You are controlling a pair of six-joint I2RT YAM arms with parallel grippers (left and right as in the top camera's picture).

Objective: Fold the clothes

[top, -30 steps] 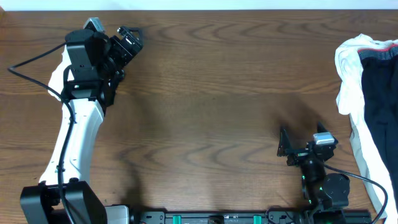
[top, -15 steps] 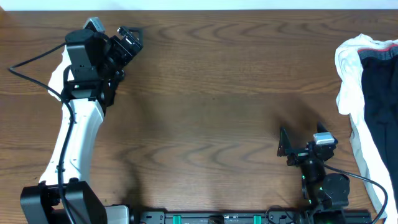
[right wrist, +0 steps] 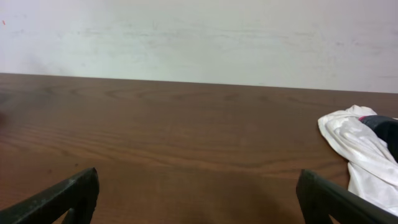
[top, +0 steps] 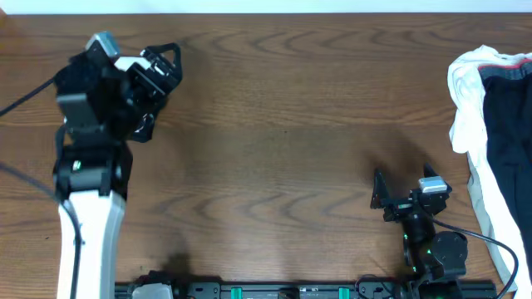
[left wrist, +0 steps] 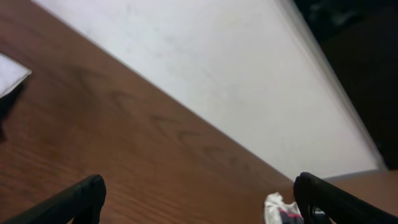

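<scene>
A heap of clothes [top: 486, 108] lies at the table's right edge: a white garment with a dark navy one with red trim on top. It also shows in the right wrist view [right wrist: 357, 146] and small in the left wrist view [left wrist: 278, 208]. My left gripper [top: 160, 68] is open and empty above the far left of the table, raised and far from the heap. A white corner [left wrist: 9, 71] shows at the left edge of the left wrist view. My right gripper [top: 399, 195] is open and empty near the front edge, left of the heap.
The brown wooden table [top: 283, 124] runs between the two arms. A pale wall [right wrist: 199, 37] stands behind its far edge. My left arm's white link [top: 83, 232] crosses the front left of the table.
My left arm has shifted left and lifted, its gripper now a little further left. The white cloth seen beside it earlier now shows only a little in the overhead view. The right arm has not moved.
</scene>
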